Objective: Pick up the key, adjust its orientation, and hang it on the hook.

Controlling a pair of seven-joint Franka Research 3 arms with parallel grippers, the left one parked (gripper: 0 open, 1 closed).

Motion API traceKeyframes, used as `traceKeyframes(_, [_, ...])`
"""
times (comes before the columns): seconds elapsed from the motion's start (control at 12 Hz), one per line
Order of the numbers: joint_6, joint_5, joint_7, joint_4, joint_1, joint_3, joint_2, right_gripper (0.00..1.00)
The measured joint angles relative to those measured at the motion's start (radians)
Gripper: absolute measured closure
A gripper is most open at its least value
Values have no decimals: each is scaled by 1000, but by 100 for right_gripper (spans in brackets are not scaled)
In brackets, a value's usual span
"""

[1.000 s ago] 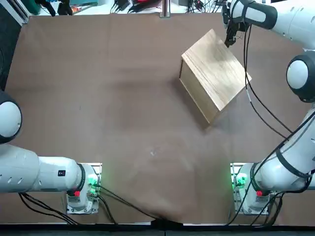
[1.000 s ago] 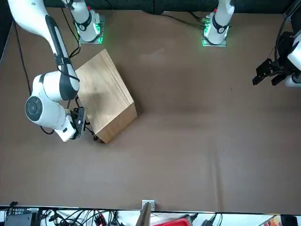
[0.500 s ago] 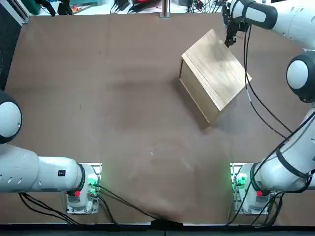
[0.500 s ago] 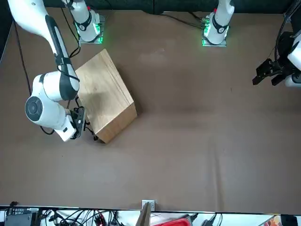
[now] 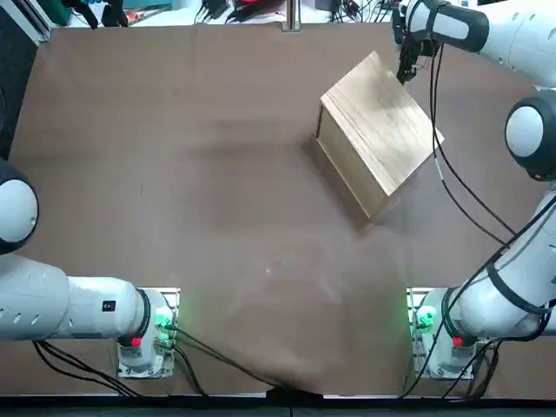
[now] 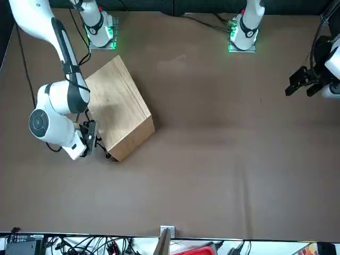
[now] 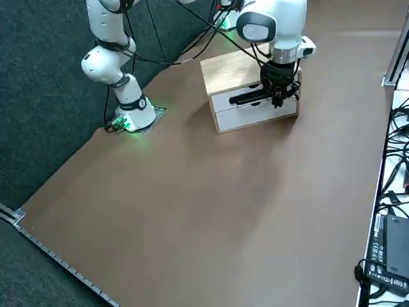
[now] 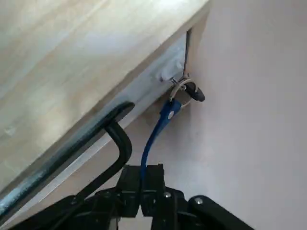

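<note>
Right wrist view gave me what the top view didn't: the key (image 8: pixel 194 92), a small dark piece on a metal ring (image 8: pixel 183 90) with a blue strap (image 8: pixel 163 119). From overhead I saw only the pale top and plain sides of the wooden box (image 5: pixel 380 126), with the arm reaching round its far side. The right side view added the box's white drawer fronts (image 7: pixel 254 114), with the right gripper (image 8: pixel 142 173) just beside them.

The gripper's fingers were closed on the free end of the strap, so the ring and key sat out past the fingertips, near one end corner of the box's white face. Whether the ring was on a hook there, I couldn't tell.

The strap's long axis ran outward from the fingers, bending toward that corner of the box. Beyond the ring, the key's dark end pointed away from the box, angled off the strap's line.
</note>
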Motion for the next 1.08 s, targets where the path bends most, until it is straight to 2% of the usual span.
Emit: traceKeyframes(1.08, [-1, -1, -16, 0, 7, 0, 1, 96])
